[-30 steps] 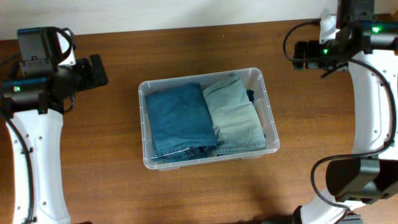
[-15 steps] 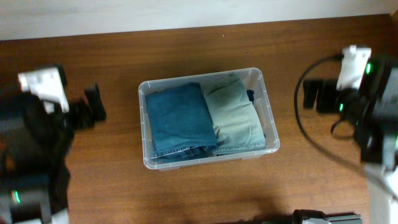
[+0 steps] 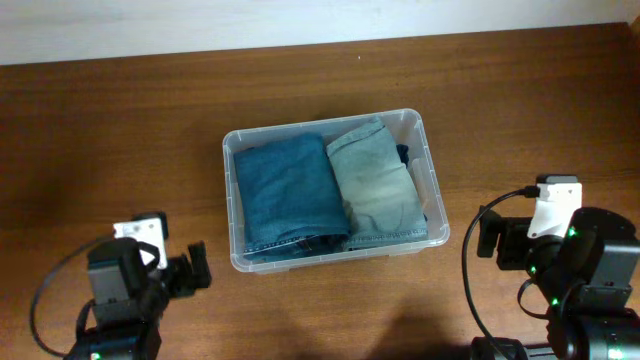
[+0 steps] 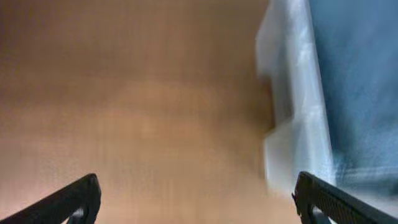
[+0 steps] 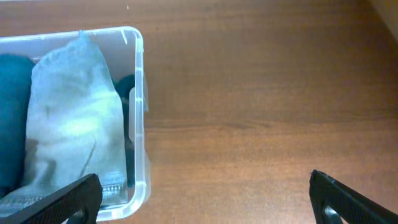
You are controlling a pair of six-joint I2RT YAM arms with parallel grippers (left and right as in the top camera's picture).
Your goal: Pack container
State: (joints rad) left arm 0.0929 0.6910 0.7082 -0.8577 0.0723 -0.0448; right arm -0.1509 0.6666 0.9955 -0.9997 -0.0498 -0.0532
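The container (image 3: 229, 205) sits at the middle of the wooden counter (image 3: 120, 130), its long side running left to right in the overhead view. Inside it, a folded pair of blue jeans (image 3: 288, 195) fills the left part and a folded, paler denim garment (image 3: 375, 185) lies just beside it on the right, the two touching along their edges. A sliver of something dark (image 3: 403, 155) shows between the pale garment and the container's right wall; what it is cannot be told.

The left end effector (image 3: 195, 272) hangs over bare counter to the lower left of the container, apart from it. Its wrist view is blurred but shows the two fingers (image 4: 74, 199) spread wide with nothing between them. The right end effector (image 3: 487, 235) is off the container's lower right corner, also clear of it, its fingers (image 5: 348, 199) likewise wide apart and empty.
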